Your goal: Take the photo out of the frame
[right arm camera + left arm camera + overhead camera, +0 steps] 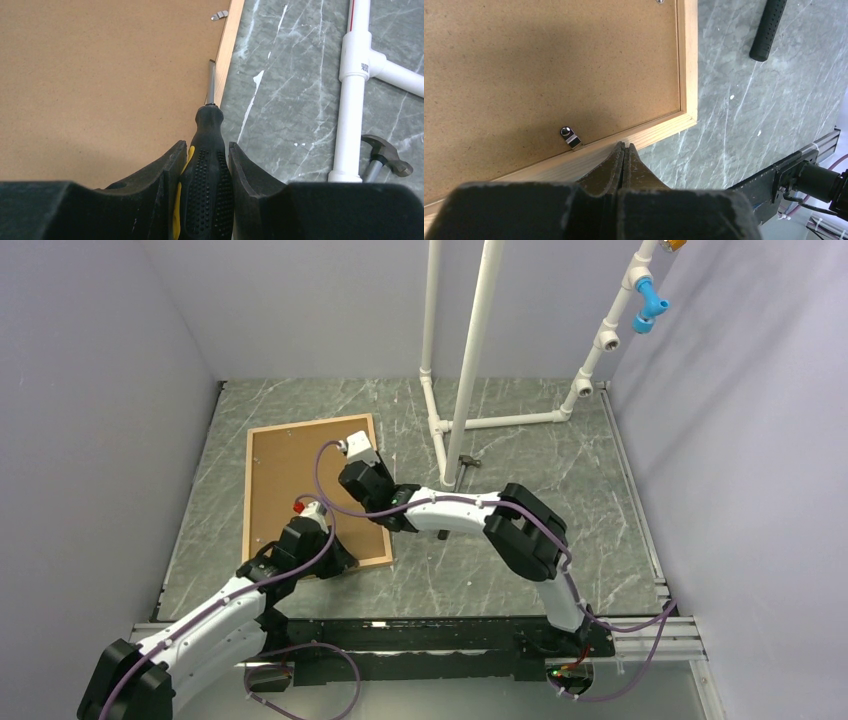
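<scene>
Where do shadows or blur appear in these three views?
Left wrist: a soft dark shadow crosses the backing board; the left end effector looks blurred near the lens. Right wrist: the screwdriver handle is sharp, light even. Top external: even light, no harsh shadows.

My right claw (205, 150), clamped on a screwdriver (209, 170), and my left claw (624, 146), pressed shut, crowd the right and near edges of the frame (310, 423) on the desk (600, 530). Bare desk lies open to the right of the frame. Behind it, white pipes (470, 360) with a hammer (466, 462) at their foot bar the way, and a grey wall (100, 390) stands near the frame's left side.
</scene>
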Tool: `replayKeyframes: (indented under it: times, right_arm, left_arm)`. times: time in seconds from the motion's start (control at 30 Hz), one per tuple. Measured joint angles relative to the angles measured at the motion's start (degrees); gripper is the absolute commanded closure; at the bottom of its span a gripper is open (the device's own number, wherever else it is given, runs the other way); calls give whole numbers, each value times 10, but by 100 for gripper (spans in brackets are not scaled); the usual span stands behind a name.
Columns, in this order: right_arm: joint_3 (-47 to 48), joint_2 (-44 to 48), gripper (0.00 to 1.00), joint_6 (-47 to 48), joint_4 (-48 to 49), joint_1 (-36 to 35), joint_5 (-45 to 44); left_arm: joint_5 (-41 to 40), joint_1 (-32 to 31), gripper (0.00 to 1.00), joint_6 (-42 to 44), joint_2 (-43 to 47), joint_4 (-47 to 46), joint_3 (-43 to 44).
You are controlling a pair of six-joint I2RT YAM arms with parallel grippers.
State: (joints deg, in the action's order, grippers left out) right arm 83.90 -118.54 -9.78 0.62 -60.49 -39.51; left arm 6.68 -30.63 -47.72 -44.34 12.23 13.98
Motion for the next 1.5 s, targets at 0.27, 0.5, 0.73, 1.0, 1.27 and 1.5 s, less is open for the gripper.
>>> replayKeyframes:
  times: [0.27,0.5,0.73,1.0,1.27,1.5]
  right_arm:
    - [49,-45,100,20,11,17,0]
    - [70,-72,100,28,17,29,-1]
    - [73,-76,100,28,33,45,29]
    - [61,-75,100,23,59,66,81]
    - [20,-68,100,2,86,105,199]
    - [121,-67,100,8,28,116,235]
  left_arm:
    - [2,0,100,0,0,-13,-5]
    - [2,0,100,0,3,-12,-6]
    - [1,0,100,0,7,-9,-7]
    - [1,0,100,0,7,-10,-8]
    - [0,0,100,3,6,12,-8]
    - [-1,0,100,5,6,53,0]
